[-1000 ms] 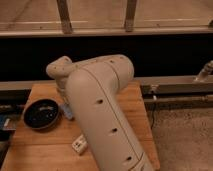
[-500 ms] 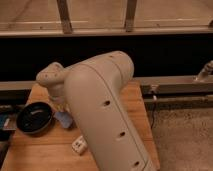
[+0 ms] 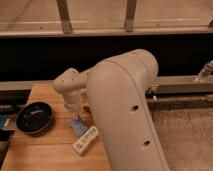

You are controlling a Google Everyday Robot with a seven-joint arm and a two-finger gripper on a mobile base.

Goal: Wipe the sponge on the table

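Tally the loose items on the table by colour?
Black: 1, pan
Light blue: 1, sponge, just below the gripper
White with dark marks: 1, block
Red-brown: 1, object mostly hidden by the arm
Total: 4, all on the table

Black round pan (image 3: 34,117) on counter (image 3: 42,152), left side (faint glints inside). Pale rectangular block (image 3: 85,140) with dark marks lies tilted, just below the end effector (image 3: 75,114). Speckled floor (image 3: 185,130) at right.
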